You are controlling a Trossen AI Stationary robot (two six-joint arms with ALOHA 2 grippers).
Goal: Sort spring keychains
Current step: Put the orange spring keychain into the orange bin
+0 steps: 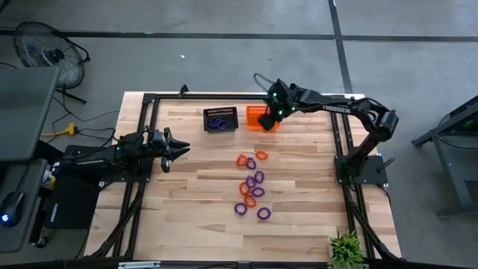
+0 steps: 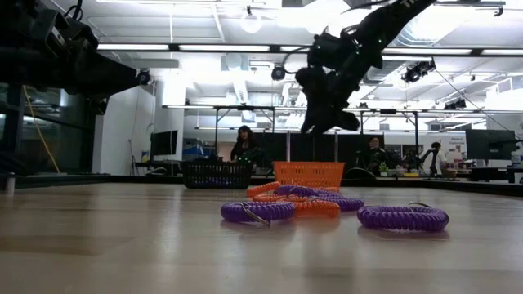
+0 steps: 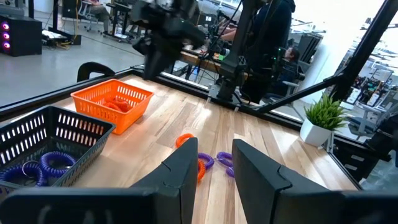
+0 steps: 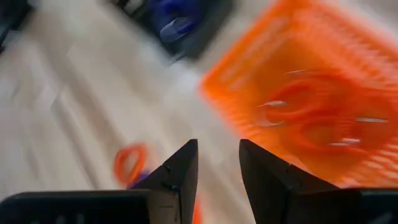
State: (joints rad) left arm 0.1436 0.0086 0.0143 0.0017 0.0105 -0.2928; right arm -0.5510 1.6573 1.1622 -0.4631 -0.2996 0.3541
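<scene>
High view: the right gripper (image 1: 273, 110) is seen above the small orange mesh basket (image 1: 261, 119) near the far edge of the light wooden slatted table (image 1: 194, 187). In the right wrist view its two dark fingers (image 4: 177, 174) stand a narrow gap apart with nothing between them; orange coils are seen lying in the basket, though that view is blurred, so the count is uncertain.

The loose pile of small purple and orange coiled spring keychains (image 1: 252, 185) is noted on the table centre, at about 6 o'clock from the right gripper and well apart from it. The pile runs as a strip from roughly 12 to 6 o'clock on the table. Its nearest members to the right gripper are an orange coil (image 1: 242, 160) and a purple coil (image 1: 261, 155) at the far end of the strip.

The left gripper (image 1: 177, 149) waits over the left side of the table, with the pile at about 3 o'clock from it; its fingers (image 3: 184, 174) are parted and empty. The black mesh basket (image 1: 220, 119), holding purple coils, sits just beside the orange one.

Judgement: the far end of the strip lies closer to the right gripper than to the left; the coming reach by the right gripper would be a move toward 6 o'clock and down.
</scene>
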